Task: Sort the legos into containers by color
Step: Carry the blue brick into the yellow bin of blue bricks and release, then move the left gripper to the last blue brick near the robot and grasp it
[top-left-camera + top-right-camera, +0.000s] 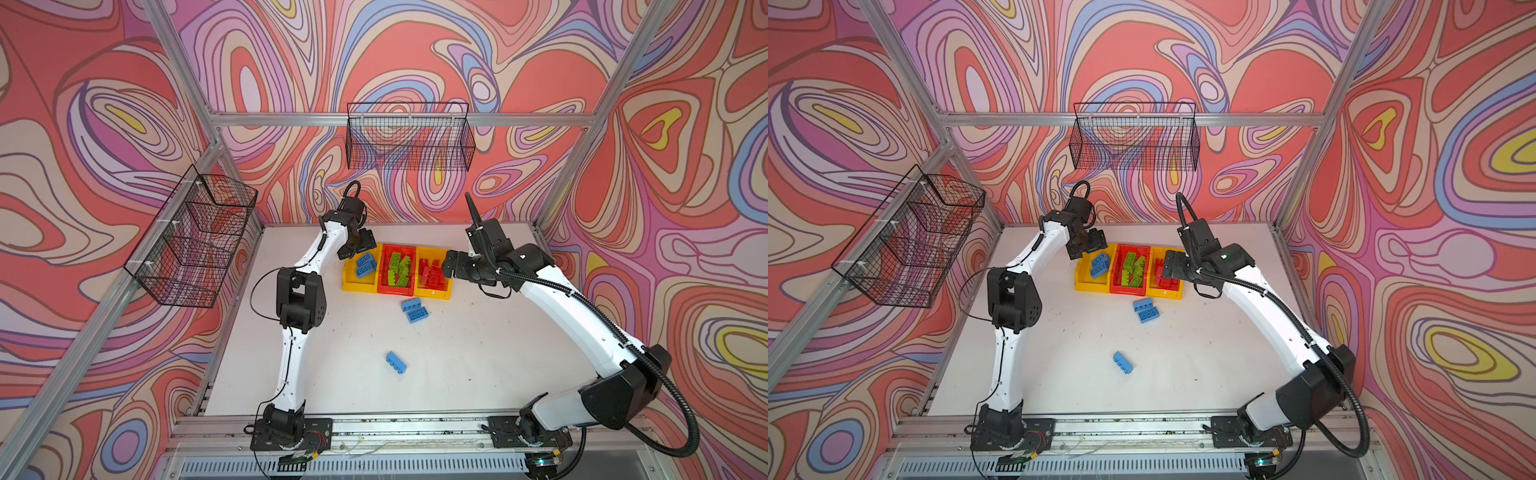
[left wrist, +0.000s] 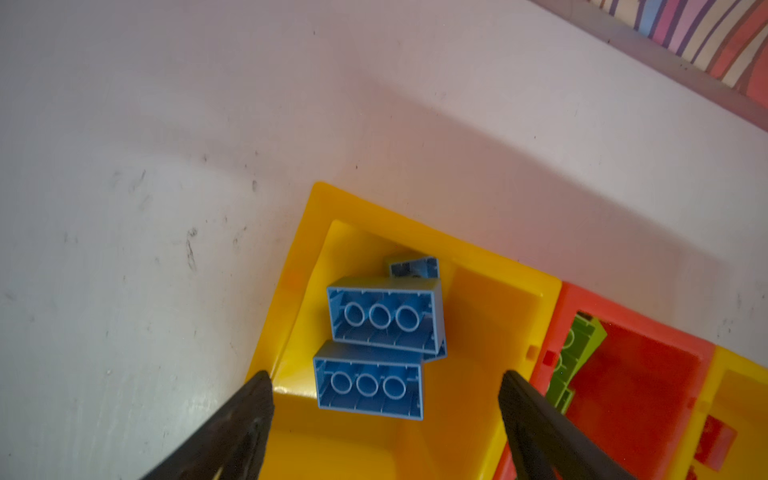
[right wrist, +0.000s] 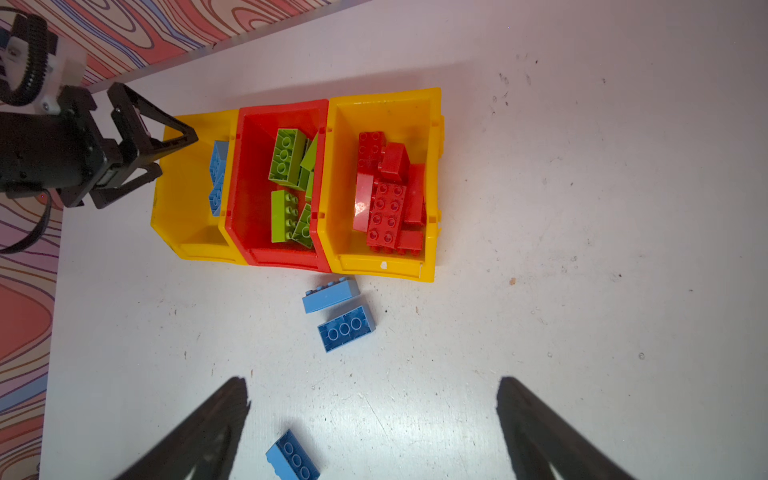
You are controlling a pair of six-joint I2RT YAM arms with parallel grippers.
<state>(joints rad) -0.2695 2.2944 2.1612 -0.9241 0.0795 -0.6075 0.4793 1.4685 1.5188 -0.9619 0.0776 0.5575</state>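
ok so i'm watching the left gripper [image 1: 357, 245] hanging over the far end of the left yellow bin [image 1: 356, 287]. its jaws are spread wide with nothing between them, and the blue bricks [image 2: 376, 349] in that bin are lying underside-up right below it. the right gripper [image 3: 372, 382] is gaping wide too and carrying nothing, hovering by the right end of the row at the right yellow bin [image 1: 434, 294], where the red bricks [image 3: 388, 191] are piling up. the green bricks [image 3: 286, 183] are sitting in the red bin [image 1: 395, 291] in the middle. what's deciding the next grab, i'm thinking, is the pair of blue bricks [image 1: 417, 314] lying on the table [image 1: 478, 353]. they're just on the near side of the bins, about where the red bin is meeting the right yellow one, and they're right up against each other. both are running their long axis roughly left-right, so i'm guessing the jaws are going to need to straddle them near-to-far across the short width. they're lying near-and-right of the left gripper and near-and-left of the right one. the right one is looking closer to me, though the blue is collecting in the left bin. the lone blue brick [image 1: 396, 363] is sitting much nearer, mid-table, angled diagonally, roughly between the two arms.
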